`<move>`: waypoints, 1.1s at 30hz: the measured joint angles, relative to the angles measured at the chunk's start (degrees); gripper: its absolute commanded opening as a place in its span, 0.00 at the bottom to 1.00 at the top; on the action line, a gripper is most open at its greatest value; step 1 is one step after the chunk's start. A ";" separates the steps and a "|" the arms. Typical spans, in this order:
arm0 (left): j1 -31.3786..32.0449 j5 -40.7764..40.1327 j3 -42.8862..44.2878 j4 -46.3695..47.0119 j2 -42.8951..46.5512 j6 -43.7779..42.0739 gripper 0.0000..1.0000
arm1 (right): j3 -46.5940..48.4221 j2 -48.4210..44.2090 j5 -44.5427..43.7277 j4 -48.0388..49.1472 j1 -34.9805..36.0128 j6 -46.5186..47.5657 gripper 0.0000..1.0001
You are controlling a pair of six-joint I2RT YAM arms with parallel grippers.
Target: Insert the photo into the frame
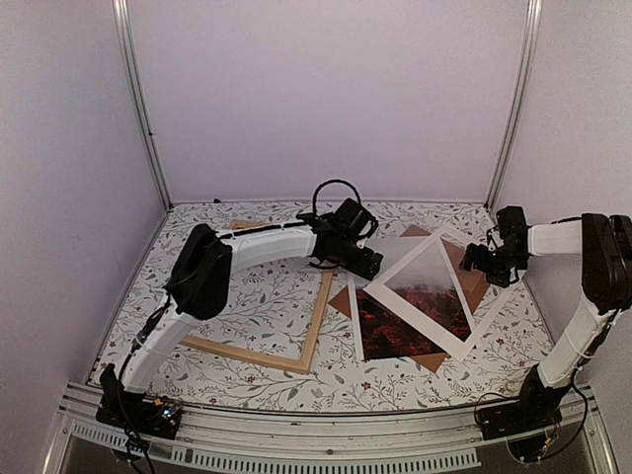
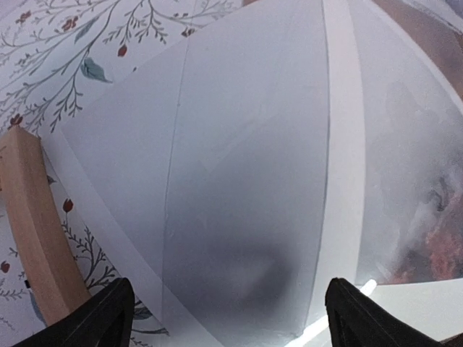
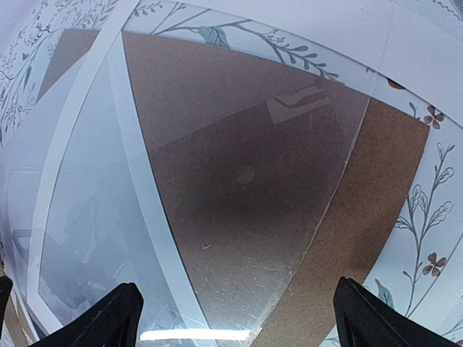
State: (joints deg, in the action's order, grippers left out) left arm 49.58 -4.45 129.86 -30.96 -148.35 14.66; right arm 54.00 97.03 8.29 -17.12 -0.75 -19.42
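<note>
Barely started; the photo (image 1: 387,332) lies outside the frame (image 1: 247,354) (partly beneath a white mat (image 1: 417,321)); left gripper (image 2: 231,316) and right gripper (image 3: 231,318) both gape, empty.

The tabletop (image 1: 326,380) is covered edge to edge in a white sheet printed with grey-green sprigs and small red flowers. Directly on it, left of centre, lies the large rectangular frame of thin light-wood strips (image 1: 318,321), flat, with the printed cover showing through its opening. Just to its right lies a plain brown backing board (image 3: 376,195), turned at an angle to the tabletop's edges. The dark red-orange photo print (image 1: 395,331) rests mostly on that board, and a white cardboard mat (image 1: 415,323) lies askew over both. The frame's far corner (image 1: 244,225) sits near the rear left edge, partly hidden.
</note>
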 measured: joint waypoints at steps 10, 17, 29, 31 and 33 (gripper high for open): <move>-1.05 0.52 2.67 -2.40 -3.45 2.38 0.95 | -0.48 -0.33 1.49 0.46 0.00 0.20 0.96; -1.05 3.87 3.28 -3.82 -3.61 5.44 0.96 | -2.14 -0.59 1.88 0.61 0.00 0.20 0.96; -0.24 5.75 -3.91 -3.89 0.92 7.52 0.90 | -2.67 -3.78 2.56 0.37 0.00 0.17 0.97; 0.31 5.79 -6.08 -3.72 2.29 7.72 0.88 | -2.75 -3.98 2.56 0.28 0.00 0.17 0.97; 1.05 6.01 -9.66 -3.48 4.55 8.13 0.86 | -3.19 -4.20 2.45 0.26 0.00 0.17 0.97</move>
State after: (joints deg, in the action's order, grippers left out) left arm 50.63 1.56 120.20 -34.44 -143.81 22.79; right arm 50.81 92.84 10.74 -16.86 -0.75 -19.25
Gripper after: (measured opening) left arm 0.881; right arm 0.968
